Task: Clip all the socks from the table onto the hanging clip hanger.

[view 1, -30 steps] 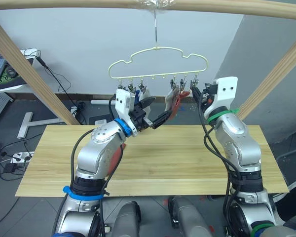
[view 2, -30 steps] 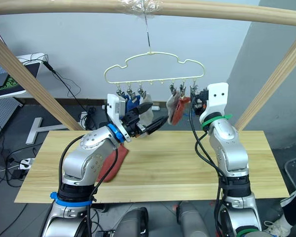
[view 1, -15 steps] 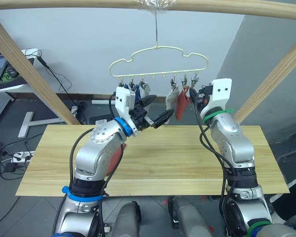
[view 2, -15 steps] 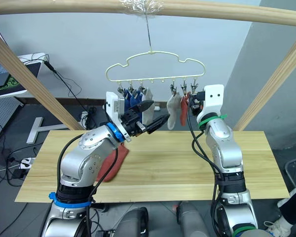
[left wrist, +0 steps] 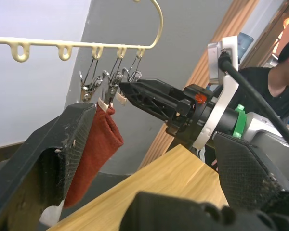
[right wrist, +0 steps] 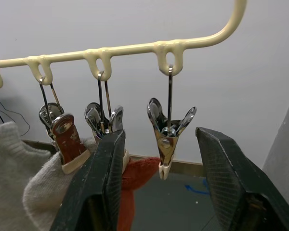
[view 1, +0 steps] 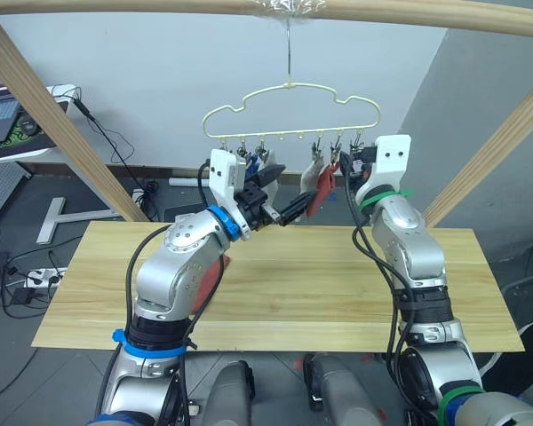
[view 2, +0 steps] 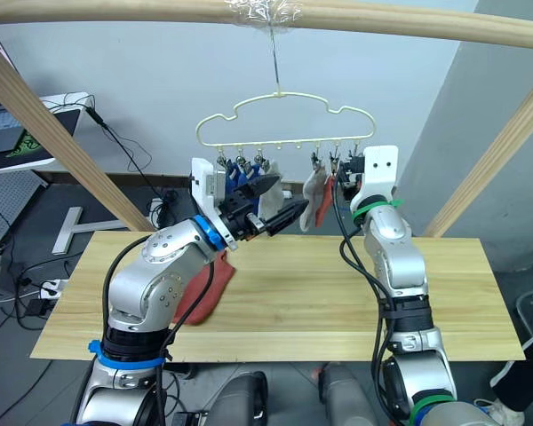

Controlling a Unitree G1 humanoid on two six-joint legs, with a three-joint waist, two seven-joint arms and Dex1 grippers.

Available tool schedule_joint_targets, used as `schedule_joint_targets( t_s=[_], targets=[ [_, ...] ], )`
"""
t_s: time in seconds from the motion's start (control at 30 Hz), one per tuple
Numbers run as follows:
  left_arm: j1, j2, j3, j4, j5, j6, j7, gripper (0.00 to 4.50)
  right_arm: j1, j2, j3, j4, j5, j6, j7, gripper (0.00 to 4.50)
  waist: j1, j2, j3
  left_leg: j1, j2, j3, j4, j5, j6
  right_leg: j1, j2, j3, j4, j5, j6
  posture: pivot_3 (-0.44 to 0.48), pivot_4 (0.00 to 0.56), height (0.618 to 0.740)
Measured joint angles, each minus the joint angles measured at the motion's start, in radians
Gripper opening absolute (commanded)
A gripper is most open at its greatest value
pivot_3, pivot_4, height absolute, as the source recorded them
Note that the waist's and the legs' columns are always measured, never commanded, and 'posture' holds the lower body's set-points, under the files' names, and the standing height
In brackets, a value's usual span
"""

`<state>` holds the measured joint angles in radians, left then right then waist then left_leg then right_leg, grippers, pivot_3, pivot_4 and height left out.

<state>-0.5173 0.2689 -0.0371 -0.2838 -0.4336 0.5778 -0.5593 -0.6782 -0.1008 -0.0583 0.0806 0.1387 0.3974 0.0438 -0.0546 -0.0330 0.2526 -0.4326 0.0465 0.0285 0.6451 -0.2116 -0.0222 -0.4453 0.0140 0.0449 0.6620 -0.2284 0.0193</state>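
The pale-yellow clip hanger (view 1: 289, 96) hangs from the top pole. Its left clips hold blue socks (view 2: 236, 177) and a grey one (view 2: 271, 197). On the right hang a grey sock (view 1: 310, 172) and a rust-red sock (view 1: 321, 192); the outermost clip (right wrist: 166, 132) is empty. My right gripper (right wrist: 160, 135) is open with that empty clip between its fingers. Open and holding nothing, my left gripper (view 1: 284, 194) points at the hanging rust-red sock (left wrist: 94, 154). Another rust-red sock (view 2: 201, 297) lies on the table (view 1: 338, 288), partly hidden under my left arm.
Slanted wooden poles (view 1: 53, 133) stand on both sides, and a cross pole (view 2: 382, 22) runs overhead. A laptop (view 1: 2, 120) sits on a side desk at the far left, with cables on the floor. A person (left wrist: 286, 67) shows past the right arm.
The rust-red sock that was drawn sideways near the left gripper still hangs at a slant from its clip. My right arm has leaned a little left toward the hanger. The camera has shifted slightly.
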Motion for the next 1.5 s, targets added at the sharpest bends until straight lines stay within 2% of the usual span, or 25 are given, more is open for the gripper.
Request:
schedule_joint_targets(
  t_s=[0.53, 0.73, 1.5],
  targets=[
    [-0.008, -0.003, 0.000, 0.000, -0.010, 0.004, 0.011, 4.50, -0.036, 0.004, -0.003, 0.053, -0.001, -0.041, -0.001, 2.42, 0.001, 0.000, 0.000, 0.000, 0.000, 0.000, 0.000, 0.000, 0.000, 0.000, 0.000, 0.000, 0.000, 0.000, 0.000, -0.008, 0.247, 0.740],
    [-0.056, -0.022, 0.003, -0.001, -0.034, 0.002, 0.012, 4.50, -0.053, 0.004, -0.008, 0.075, -0.001, -0.062, -0.001, 2.42, 0.005, 0.000, 0.000, 0.000, 0.000, 0.000, 0.000, 0.000, 0.000, 0.000, 0.000, 0.000, 0.000, 0.000, 0.000, -0.007, 0.251, 0.740],
    [-0.058, -0.022, 0.004, -0.001, -0.040, 0.002, 0.020, 4.50, -0.073, 0.007, -0.010, 0.103, -0.001, -0.082, -0.001, 2.42, 0.005, 0.000, 0.000, 0.000, 0.000, -0.001, 0.000, 0.000, 0.000, 0.000, 0.000, -0.001, 0.000, 0.000, 0.000, 0.003, 0.259, 0.740]
  ],
)
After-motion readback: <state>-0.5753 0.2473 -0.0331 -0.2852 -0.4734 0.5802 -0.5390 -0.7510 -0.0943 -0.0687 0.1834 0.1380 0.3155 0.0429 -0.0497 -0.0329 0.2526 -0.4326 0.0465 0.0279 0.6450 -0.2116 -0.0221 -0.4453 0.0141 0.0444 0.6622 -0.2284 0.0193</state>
